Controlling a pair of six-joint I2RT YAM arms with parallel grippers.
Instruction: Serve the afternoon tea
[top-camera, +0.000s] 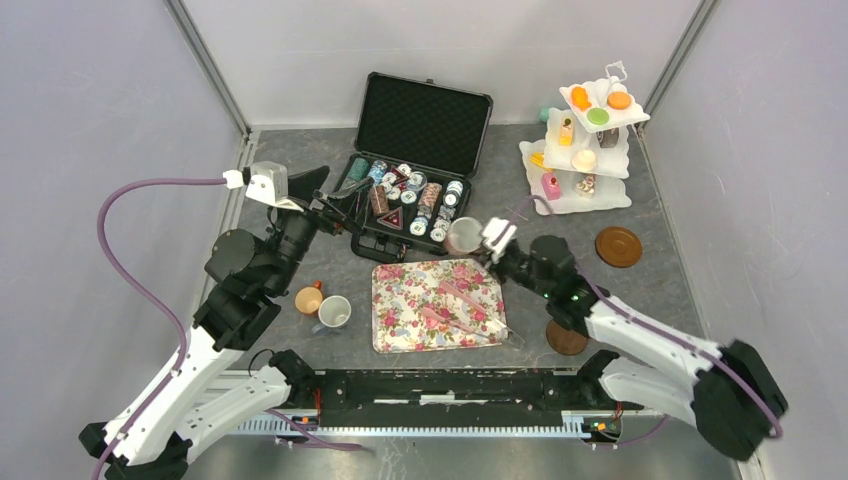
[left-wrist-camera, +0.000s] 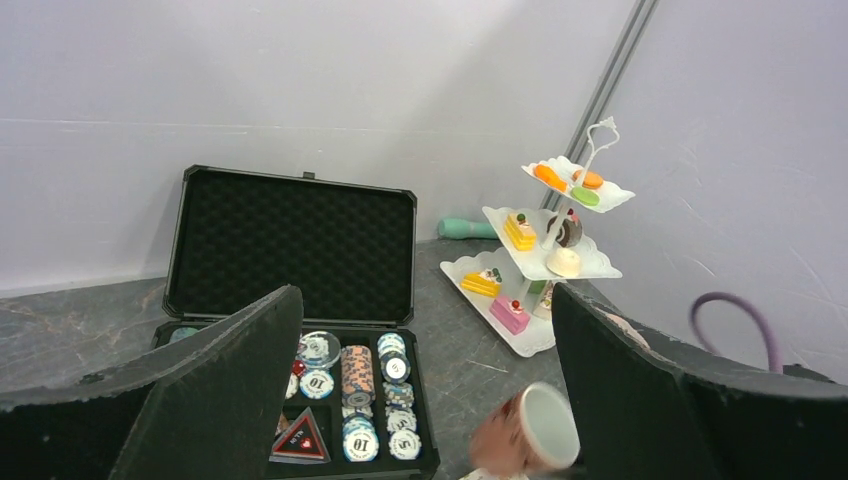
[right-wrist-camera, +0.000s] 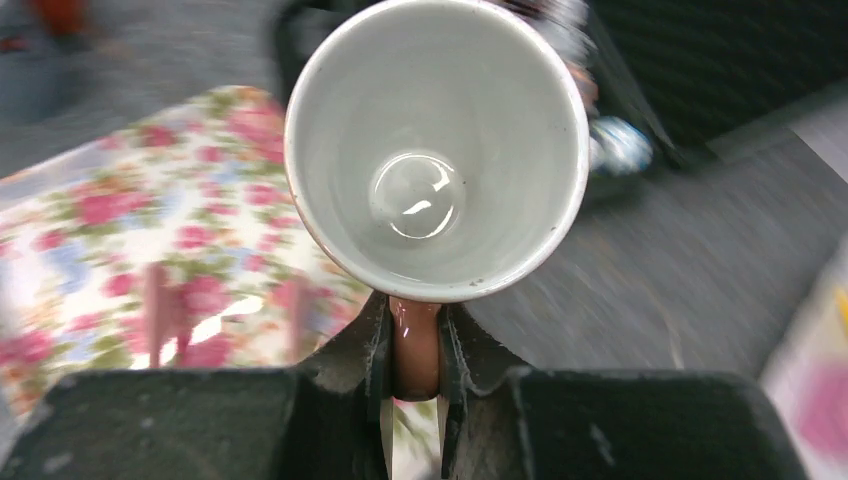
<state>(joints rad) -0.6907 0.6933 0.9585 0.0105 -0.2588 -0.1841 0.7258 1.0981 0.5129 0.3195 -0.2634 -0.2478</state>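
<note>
My right gripper (top-camera: 487, 243) is shut on the handle of a brownish mug (top-camera: 463, 236) with a white inside. It holds the mug above the far edge of the floral tray (top-camera: 400, 320). In the right wrist view the fingers (right-wrist-camera: 372, 345) pinch the handle under the mug (right-wrist-camera: 436, 150). My left gripper (top-camera: 335, 218) is open and empty over the left part of the poker chip case. An orange mug (top-camera: 309, 299) and a white mug (top-camera: 334, 312) stand left of the tray. Toy cakes and macarons sit on a white tiered stand (top-camera: 600, 195) at the back right, which also shows in the left wrist view (left-wrist-camera: 590, 262).
An open black case (top-camera: 424, 125) of poker chips lies at the back centre. Pink tongs (top-camera: 462, 297) lie on the tray. One brown coaster (top-camera: 618, 246) is right of the right gripper and another (top-camera: 566, 340) is partly under the right arm. Grey walls stand on three sides.
</note>
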